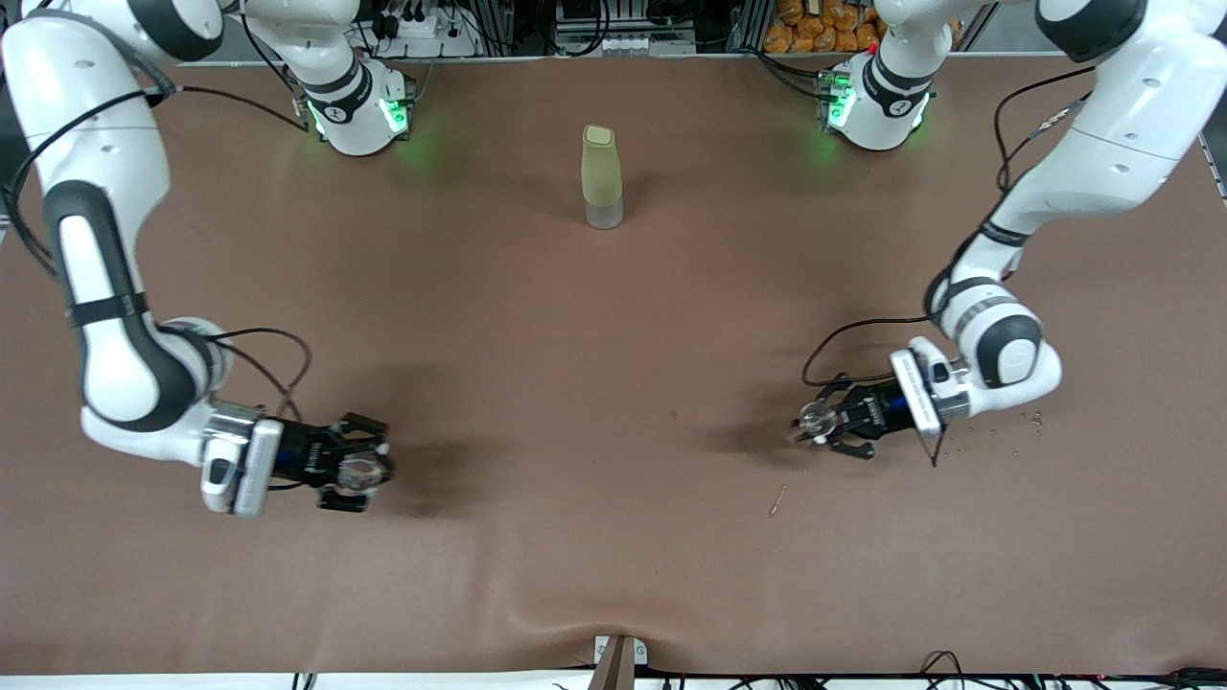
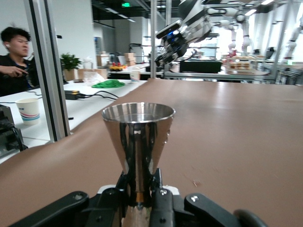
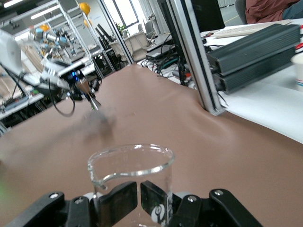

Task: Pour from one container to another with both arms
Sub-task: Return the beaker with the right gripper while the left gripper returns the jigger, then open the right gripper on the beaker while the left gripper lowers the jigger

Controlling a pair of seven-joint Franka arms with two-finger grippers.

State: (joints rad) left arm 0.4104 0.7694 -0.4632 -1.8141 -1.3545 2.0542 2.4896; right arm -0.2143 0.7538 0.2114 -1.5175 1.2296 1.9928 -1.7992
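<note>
The left pincer (image 1: 815, 423) is clamping an upright shiny steel hourglass-shaped jigger (image 2: 138, 137) above the tabletop (image 1: 613, 383); the right pincer (image 1: 362, 470) is gripping a clear glass beaker (image 3: 131, 176), seemingly empty, both apart, moving away after pouring.

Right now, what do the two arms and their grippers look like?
Both arms are glossy white with dark grey joint sections, and their bases glow green. Thin black cables loop along each arm to the wrist. The left gripper and right gripper are black, each mounted on a silver-white wrist block with a blue band.
</note>
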